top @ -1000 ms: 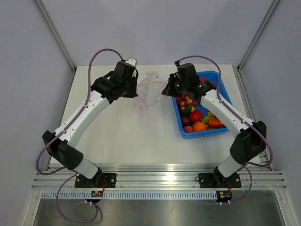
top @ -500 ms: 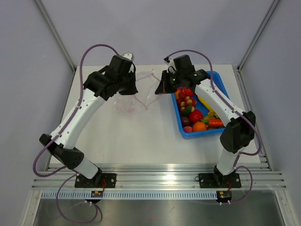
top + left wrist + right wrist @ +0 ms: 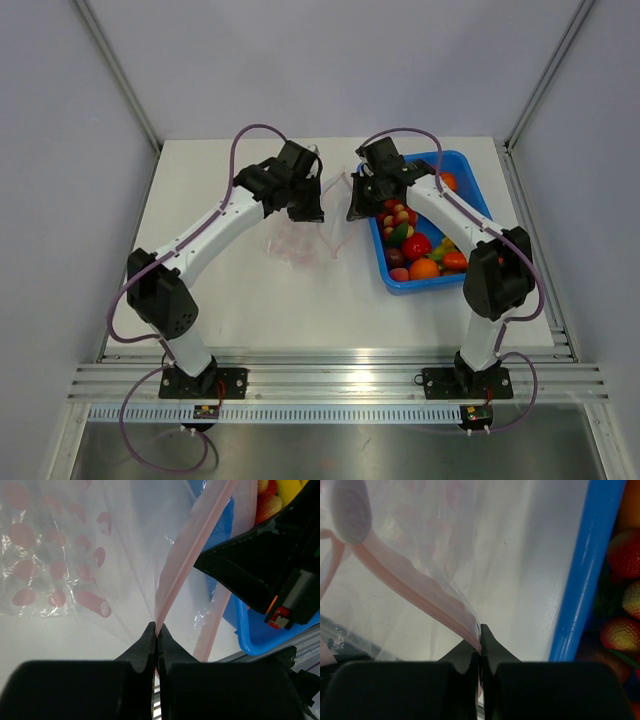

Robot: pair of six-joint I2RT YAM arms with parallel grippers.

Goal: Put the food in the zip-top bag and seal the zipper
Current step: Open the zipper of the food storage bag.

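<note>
left gripper (image 3: 156,630) clenched tight, fingers pressed together on the pink zipper (image 3: 192,545) of the zip-top bag (image 3: 293,240); the strip runs up and away from the fingertips toward the top right of the left wrist view. right gripper (image 3: 481,632) clamped too, nipping the same pink edge, which curves off to the upper left in the right wrist view (a second pink band sits at the far left there, can't tell which lip it is). top view: the two grippers are close together but apart at mid-table, the left one just left of the bag mouth, the right one just beside the left wall of the blue tray (image 3: 430,284). bag is clear with pink dots and floppy, its mouth edge strung between the two grippers, its body sagging toward the white table (image 3: 250,300) under the left gripper, can't tell how much of it rests there. food (image 3: 415,245) is piled in the blue tray to the right of the bag: red, orange, yellow and green pieces, with strawberry-like ones at the right edge of the right wrist view behind the blue wall. right arm reaches across the tray. left wrist view also catches the black body of the right gripper over the tray's blue wall
</note>
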